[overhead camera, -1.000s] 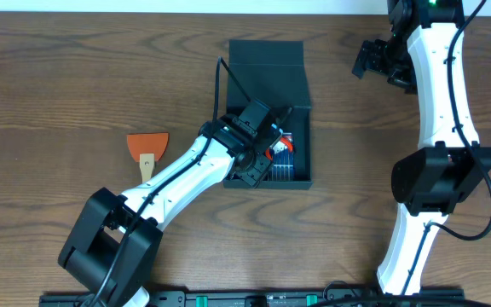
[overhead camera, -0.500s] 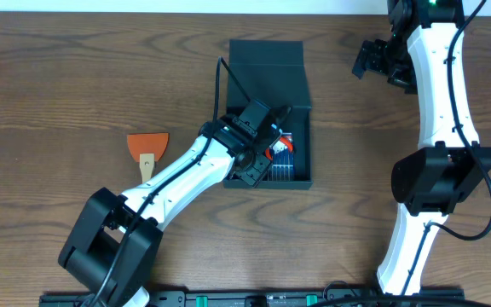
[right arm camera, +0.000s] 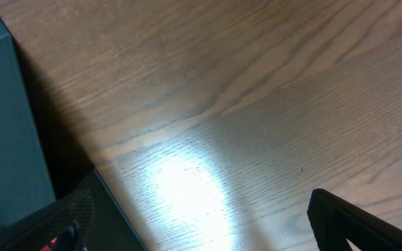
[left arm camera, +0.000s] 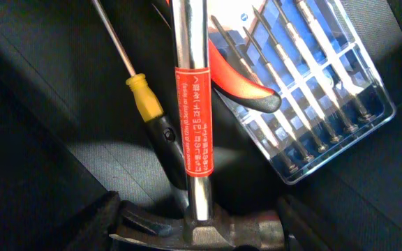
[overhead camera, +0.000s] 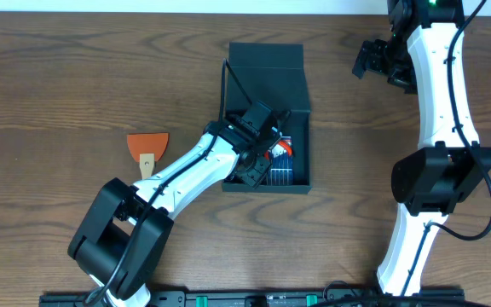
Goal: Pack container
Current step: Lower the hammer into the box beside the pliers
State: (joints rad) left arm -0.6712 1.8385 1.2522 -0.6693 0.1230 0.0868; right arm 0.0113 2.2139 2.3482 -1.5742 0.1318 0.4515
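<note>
The container (overhead camera: 267,68), a dark teal-green box with its flap lid folded back, lies at the table's middle. My left gripper (overhead camera: 267,143) reaches down into it. In the left wrist view its jaws are shut on the steel head of a hammer (left arm camera: 192,125) with a chrome shaft and a red label. Under the hammer lie a yellow-collared screwdriver (left arm camera: 145,97), red-handled pliers (left arm camera: 239,80) and a clear case of small screwdrivers (left arm camera: 313,104). My right gripper (overhead camera: 373,61) hovers open over bare table at the back right, holding nothing.
An orange scraper with a wooden handle (overhead camera: 147,147) lies on the table left of the container. The right wrist view shows the wood tabletop (right arm camera: 257,104) and a corner of the container (right arm camera: 5,125) at its left.
The left arm's lower part has swung a little to the right while its gripper stays in the box with the hammer. The right arm has not moved.
</note>
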